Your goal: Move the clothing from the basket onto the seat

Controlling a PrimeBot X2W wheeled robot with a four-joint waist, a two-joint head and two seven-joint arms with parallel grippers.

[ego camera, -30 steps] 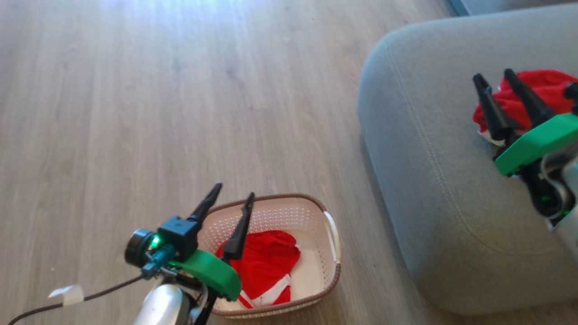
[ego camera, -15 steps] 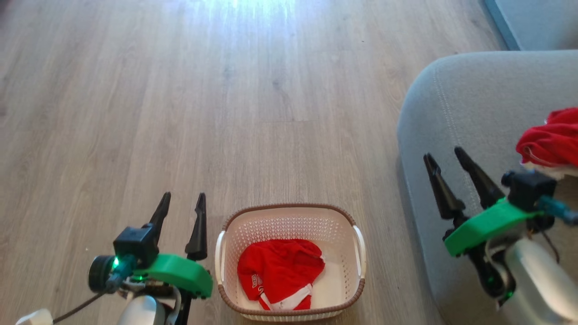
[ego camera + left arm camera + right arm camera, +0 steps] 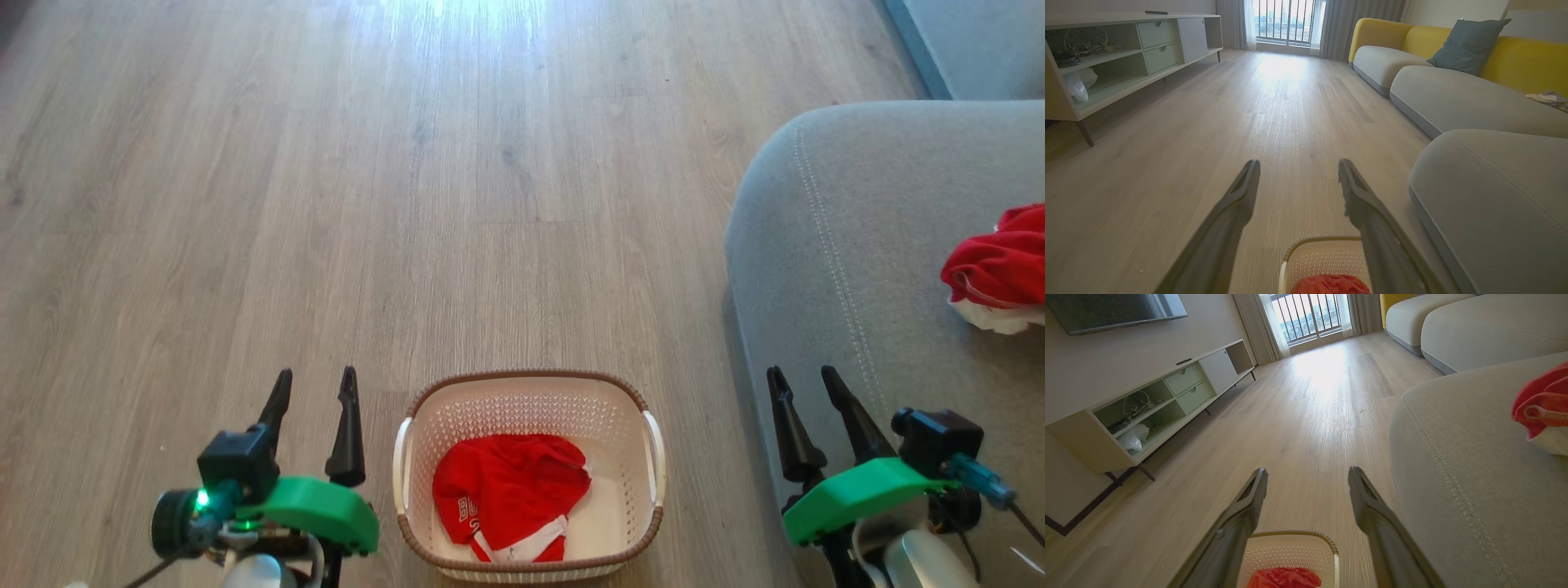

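Two red garments: one jersey point(image 3: 506, 490) in basket point(image 3: 526, 377), one heap point(image 3: 992, 265) on seat point(image 3: 857, 327); left and right jaws spread, empty.

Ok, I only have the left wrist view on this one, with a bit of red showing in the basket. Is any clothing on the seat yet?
Observer: Yes. One red garment lies on the seat, at the right edge of the head view.
Operator: Is the right gripper holding anything?
Observer: No. The right gripper is open and empty, to the right of the basket.
Operator: What exactly is in the basket?
Observer: One red jersey with white trim, crumpled on the bottom, with some white lettering showing.
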